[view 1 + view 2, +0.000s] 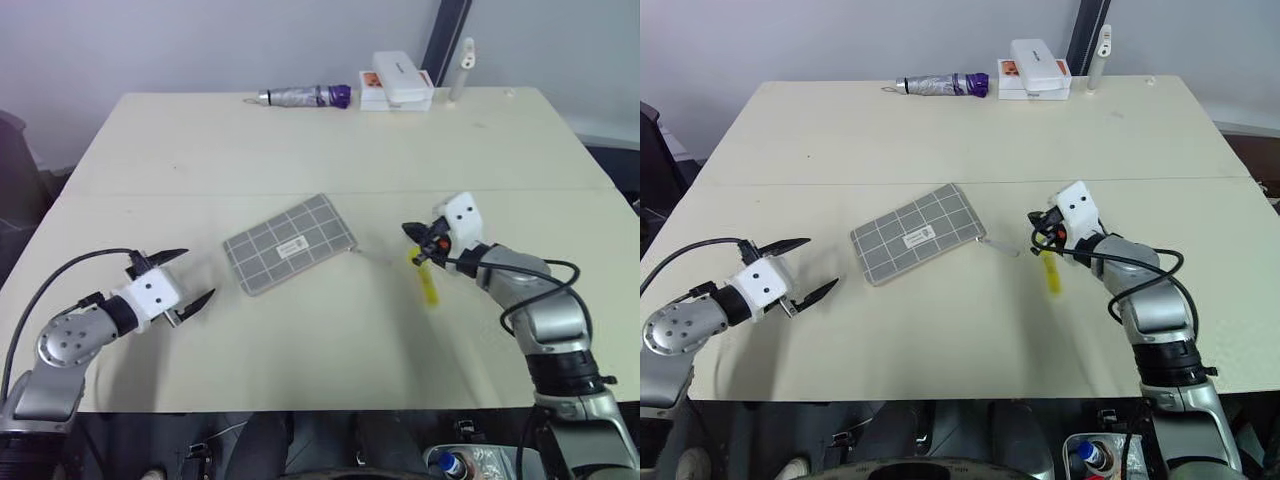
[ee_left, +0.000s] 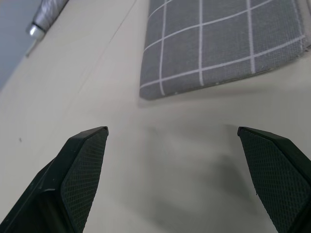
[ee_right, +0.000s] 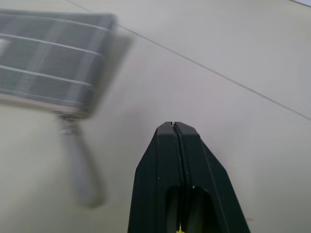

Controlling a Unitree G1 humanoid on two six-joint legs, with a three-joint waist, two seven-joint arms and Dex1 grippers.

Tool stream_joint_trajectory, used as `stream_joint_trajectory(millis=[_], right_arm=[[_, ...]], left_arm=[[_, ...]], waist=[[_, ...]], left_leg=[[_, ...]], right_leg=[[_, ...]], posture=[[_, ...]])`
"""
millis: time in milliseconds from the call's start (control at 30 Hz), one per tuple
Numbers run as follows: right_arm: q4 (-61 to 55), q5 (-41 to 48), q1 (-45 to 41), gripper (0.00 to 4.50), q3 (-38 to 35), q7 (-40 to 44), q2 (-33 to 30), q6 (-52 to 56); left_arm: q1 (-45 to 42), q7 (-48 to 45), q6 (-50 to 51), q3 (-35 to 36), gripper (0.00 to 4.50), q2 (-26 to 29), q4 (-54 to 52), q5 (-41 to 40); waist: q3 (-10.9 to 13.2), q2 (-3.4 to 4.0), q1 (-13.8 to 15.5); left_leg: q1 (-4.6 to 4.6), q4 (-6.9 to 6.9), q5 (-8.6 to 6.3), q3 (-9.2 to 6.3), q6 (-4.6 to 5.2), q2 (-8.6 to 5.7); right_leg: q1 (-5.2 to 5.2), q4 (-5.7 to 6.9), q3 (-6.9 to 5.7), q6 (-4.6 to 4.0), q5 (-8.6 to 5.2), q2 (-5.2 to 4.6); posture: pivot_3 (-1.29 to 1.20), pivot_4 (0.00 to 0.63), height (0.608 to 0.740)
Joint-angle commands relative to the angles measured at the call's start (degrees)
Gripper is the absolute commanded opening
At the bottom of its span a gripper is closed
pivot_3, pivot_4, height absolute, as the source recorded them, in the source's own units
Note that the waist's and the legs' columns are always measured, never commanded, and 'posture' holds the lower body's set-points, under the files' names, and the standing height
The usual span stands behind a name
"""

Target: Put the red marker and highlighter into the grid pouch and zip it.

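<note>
Grey fabric grid pouch (image 1: 290, 243) with white lines, flat mid-table, small white label illegible.
Left gripper (image 1: 186, 277) spread wide, empty, near pouch's left end; right gripper (image 1: 1040, 222) pressed shut, empty, right of the silver zipper pull (image 1: 998, 245), above bright yellow highlighter (image 1: 428, 283).

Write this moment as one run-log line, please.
left gripper: open, beside flat grey white-grid fabric pouch | right gripper: shut, empty, above chunky yellow highlighter | pouch: flat on cream table
</note>
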Motion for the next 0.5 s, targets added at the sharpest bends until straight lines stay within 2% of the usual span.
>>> stream_joint_trajectory(millis=[33, 133, 500], right_arm=[[1.0, -3.6, -3.6, 0.03, 3.0, -2.4, 1.5, 2.2], [2.5, -2.7, -6.7, 0.03, 5.1, -0.9, 3.1, 8.3], [9.7, -3.4, -13.2, 0.03, 7.2, -1.6, 10.1, 11.2]], left_arm=[[-1.7, 2.4, -5.2, -1.4, 4.50, 0.6, 1.2, 4.0], [-4.0, 4.4, -9.1, -3.5, 4.50, 0.4, 3.4, 7.6], [-7.0, 11.4, -17.3, -8.6, 4.50, -1.0, 8.9, 15.5]], waist=[[0.0, 0.00, -0.1], [0.0, 0.00, 0.0], [0.0, 0.00, 0.0]], left_leg=[[0.00, -0.01, 0.00, 0.02, -0.01, 0.01], [-0.03, 0.00, 0.00, 0.03, -0.01, 0.01], [-0.05, 0.01, 0.00, 0.07, 0.00, -0.01]], right_leg=[[-0.04, 0.03, 0.00, 0.00, 0.00, 0.02], [-0.07, 0.05, -0.01, 0.00, 0.00, 0.02], [-0.14, 0.14, 0.00, 0.01, 0.00, 0.02]], posture=[[0.00, 0.150, 0.740], [0.00, 0.150, 0.740], [0.00, 0.150, 0.740]])
